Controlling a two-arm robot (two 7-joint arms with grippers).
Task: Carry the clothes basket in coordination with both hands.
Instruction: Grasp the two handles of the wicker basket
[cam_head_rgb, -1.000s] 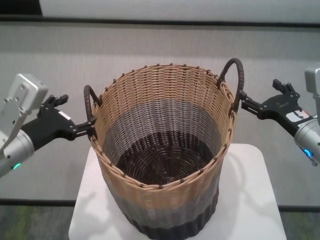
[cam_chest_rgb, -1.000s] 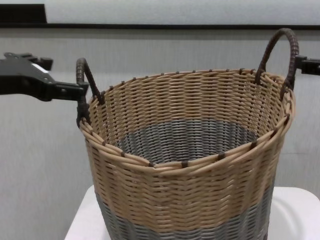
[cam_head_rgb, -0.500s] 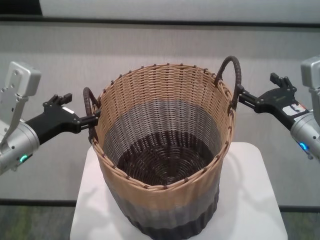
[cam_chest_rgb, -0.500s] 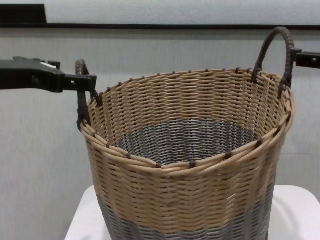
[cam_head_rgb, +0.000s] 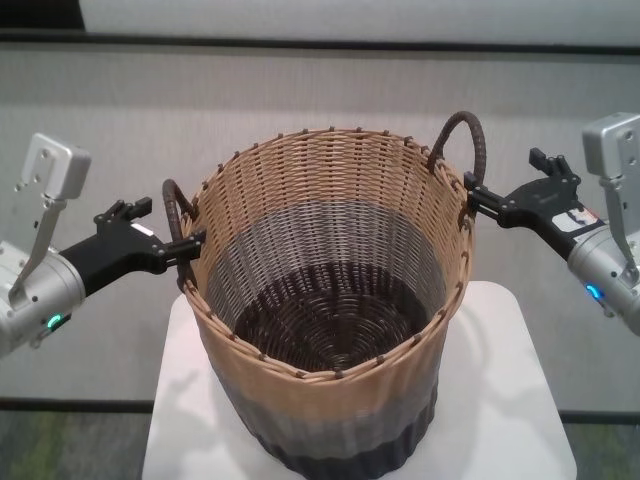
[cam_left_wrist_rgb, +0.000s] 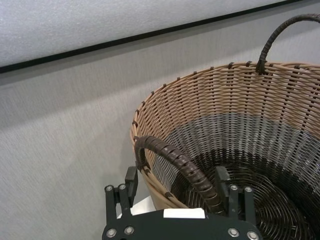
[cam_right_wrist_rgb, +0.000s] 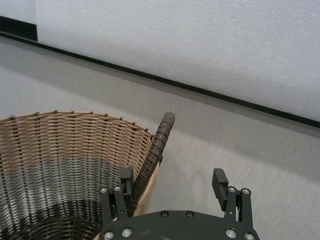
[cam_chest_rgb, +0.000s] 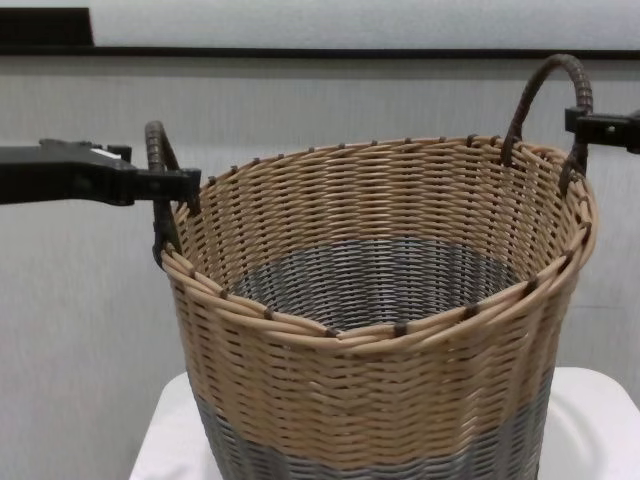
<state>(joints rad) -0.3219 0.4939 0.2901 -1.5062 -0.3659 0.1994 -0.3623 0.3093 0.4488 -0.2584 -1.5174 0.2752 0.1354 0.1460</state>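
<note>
The clothes basket (cam_head_rgb: 330, 300), round wicker with tan, grey and dark bands, stands on the white table (cam_head_rgb: 520, 400). Its left handle (cam_head_rgb: 171, 205) arches between the open fingers of my left gripper (cam_head_rgb: 190, 245), which reaches in from the left. In the left wrist view this handle (cam_left_wrist_rgb: 175, 160) crosses the gap between the two fingers (cam_left_wrist_rgb: 131, 179). My right gripper (cam_head_rgb: 473, 200) is open at the right handle (cam_head_rgb: 466, 140), just below its arch. In the right wrist view that handle (cam_right_wrist_rgb: 156, 145) stands close to one finger (cam_right_wrist_rgb: 126, 179). The chest view shows both grippers (cam_chest_rgb: 185, 183) (cam_chest_rgb: 580, 122) level with the handles.
The small white table (cam_chest_rgb: 590, 420) is barely wider than the basket, and its edges drop off on all sides. A grey wall with a dark horizontal stripe (cam_head_rgb: 320, 40) runs behind. Dark floor (cam_head_rgb: 70, 440) shows beside the table.
Both grippers have slid inward toward the basket, further into the handle loops, and their arms have turned a little. The basket has shifted slightly. Both grippers stay open.
</note>
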